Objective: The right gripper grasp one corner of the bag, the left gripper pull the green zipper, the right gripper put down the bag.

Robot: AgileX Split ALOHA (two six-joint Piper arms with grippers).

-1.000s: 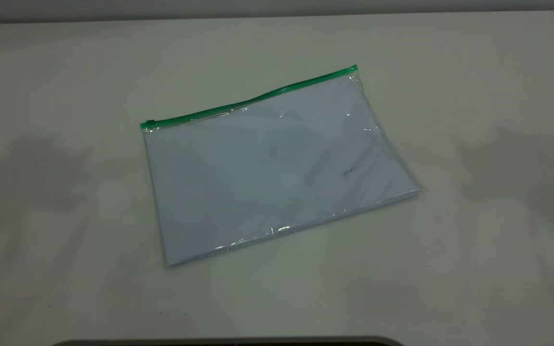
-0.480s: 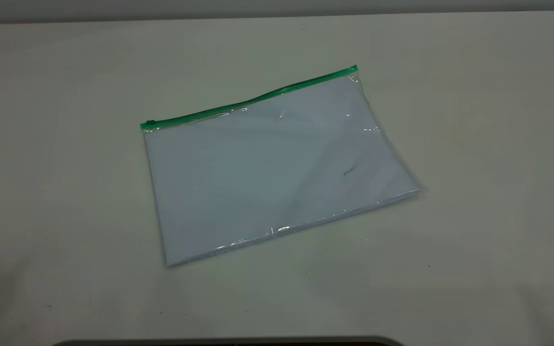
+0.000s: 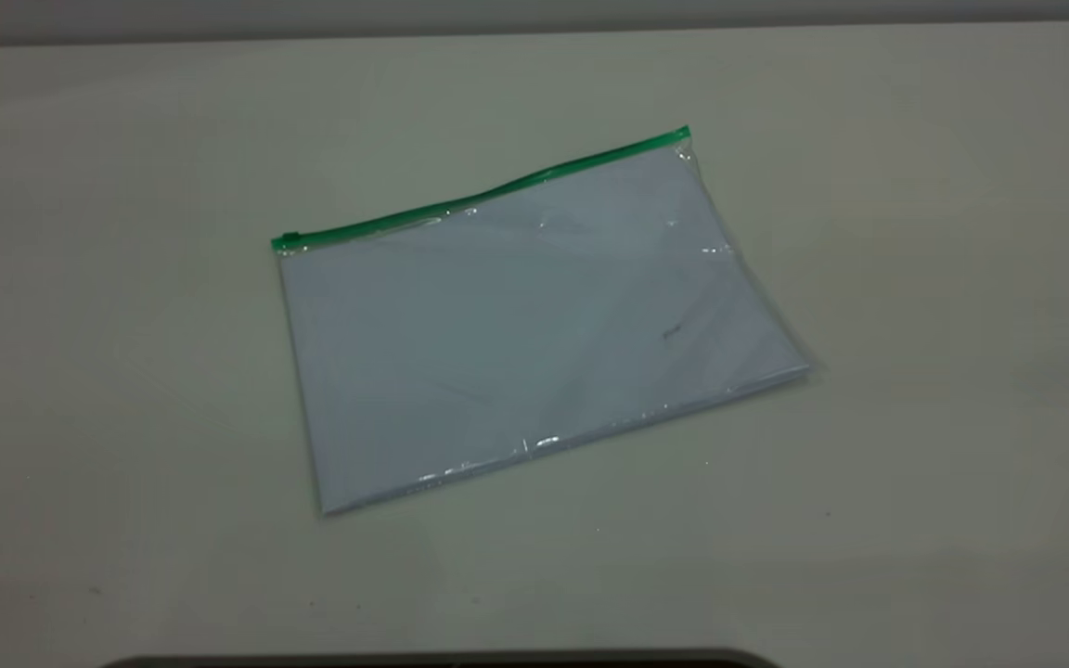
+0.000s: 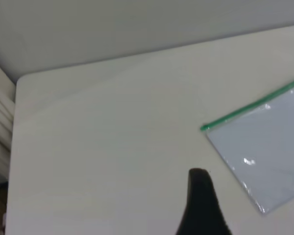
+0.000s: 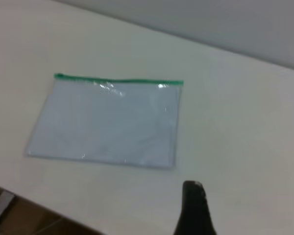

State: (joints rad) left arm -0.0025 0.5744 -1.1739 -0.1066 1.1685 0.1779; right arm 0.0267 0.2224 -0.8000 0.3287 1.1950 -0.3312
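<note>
The bag [image 3: 525, 325] lies flat on the table, a clear pouch with a white sheet inside. The green zipper [image 3: 488, 192] runs along its far edge, with the small slider tab [image 3: 289, 238] at the left end. Neither gripper shows in the exterior view. In the left wrist view, a black part of my left gripper [image 4: 200, 196] hangs above bare table, apart from the bag [image 4: 264, 152] and the zipper end [image 4: 208, 127]. In the right wrist view, a black part of my right gripper [image 5: 193, 205] is above bare table, apart from the bag [image 5: 108, 122] and its zipper [image 5: 117, 81].
The pale table [image 3: 915, 232] surrounds the bag on all sides. A dark rounded edge [image 3: 442, 660] shows at the front of the exterior view. The table's far edge and corner [image 4: 19, 81] show in the left wrist view.
The dark shadows on the table at the far left and far right have faded away. The bag has not moved.
</note>
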